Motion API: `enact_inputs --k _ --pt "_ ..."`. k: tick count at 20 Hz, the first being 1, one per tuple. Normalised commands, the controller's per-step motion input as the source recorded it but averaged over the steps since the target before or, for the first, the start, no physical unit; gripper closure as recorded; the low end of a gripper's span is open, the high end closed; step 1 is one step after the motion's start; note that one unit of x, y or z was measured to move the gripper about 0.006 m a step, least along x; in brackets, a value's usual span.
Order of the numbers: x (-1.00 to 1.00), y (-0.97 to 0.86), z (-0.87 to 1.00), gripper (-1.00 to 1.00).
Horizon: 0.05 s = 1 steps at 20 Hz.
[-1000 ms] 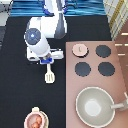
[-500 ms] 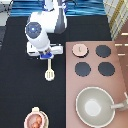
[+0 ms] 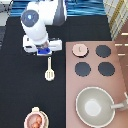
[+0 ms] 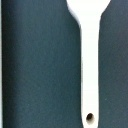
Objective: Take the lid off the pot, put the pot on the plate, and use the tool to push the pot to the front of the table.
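Observation:
The cream tool (image 3: 49, 70) lies flat on the black table (image 3: 20, 90), its handle pointing to the exterior view's top. My gripper (image 3: 44, 51) hangs just past the handle's end, toward the top. The wrist view is filled by the tool (image 4: 90, 60) against the dark table (image 4: 35, 65), showing the handle and its hang hole. The pale-pink lid (image 3: 79, 49) rests on the stove's top left burner. The pot (image 3: 34, 120), reddish-brown inside, sits on the cream plate (image 3: 42, 114) at the bottom left.
A pinkish-brown stove top (image 3: 118, 80) takes up the right side, with three bare black burners (image 3: 103, 51). A large grey sink (image 3: 95, 106) with a tap sits in its lower part. The robot's white arm (image 3: 37, 22) fills the top left.
The arm and gripper have drawn back a little toward the exterior view's top. The tool's head now lies slightly nearer the top than a second ago. Pot, plate and lid have stayed put.

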Motion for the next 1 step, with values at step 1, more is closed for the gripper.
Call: enact_inputs --k 1 --pt "0.23 0.00 1.00 -1.00"
